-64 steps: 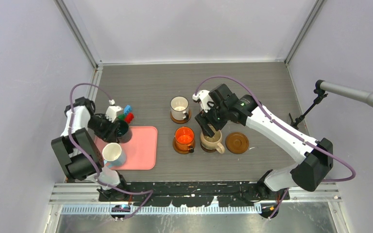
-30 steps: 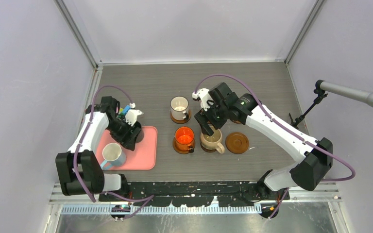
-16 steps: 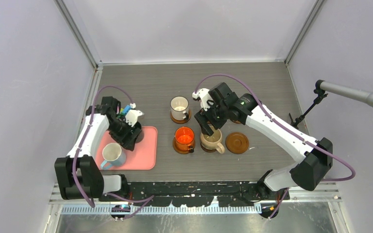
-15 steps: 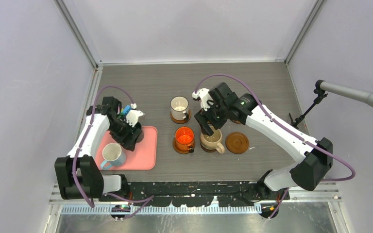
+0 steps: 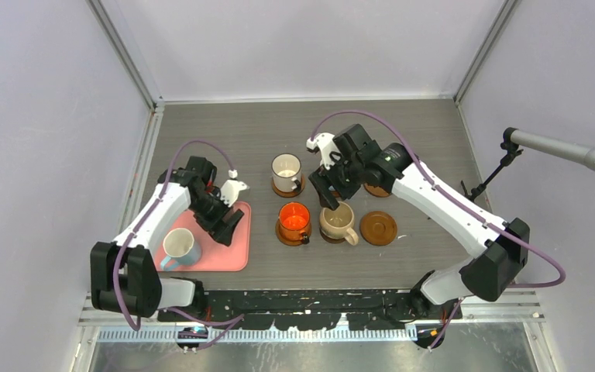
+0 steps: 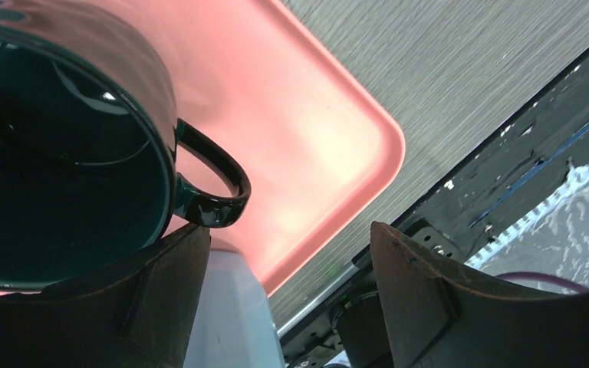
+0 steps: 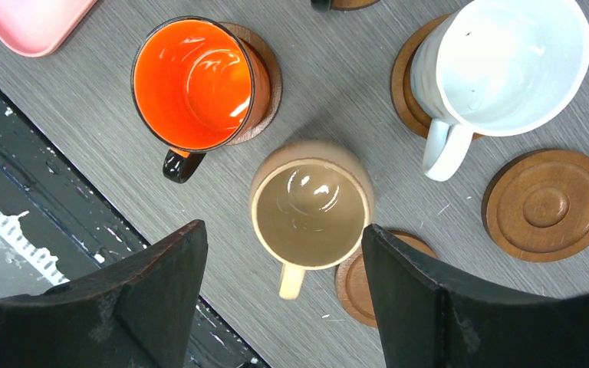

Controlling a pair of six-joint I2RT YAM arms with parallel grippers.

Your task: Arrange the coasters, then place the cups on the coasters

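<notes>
cups are spread over the grey bench [image 5: 225, 132]. at its left we see the pink tray [image 5: 218, 260] carrying the light blue cup [image 5: 178, 246]. over the tray the left fingers [image 6: 153, 299] are spread apart, clamping nothing: the dark green cup [image 6: 54, 153] is just beside one, its handle in the gap. the right fingers [image 7: 422, 307] hang released above the tan cup [image 7: 310, 211], clear of it. the orange cup [image 7: 192, 80] stands on a coaster [image 7: 271, 77], a white cup [image 7: 506, 61] on another coaster [image 7: 401, 88], and a bare coaster [image 7: 548, 203] lies beside the white one.
</notes>
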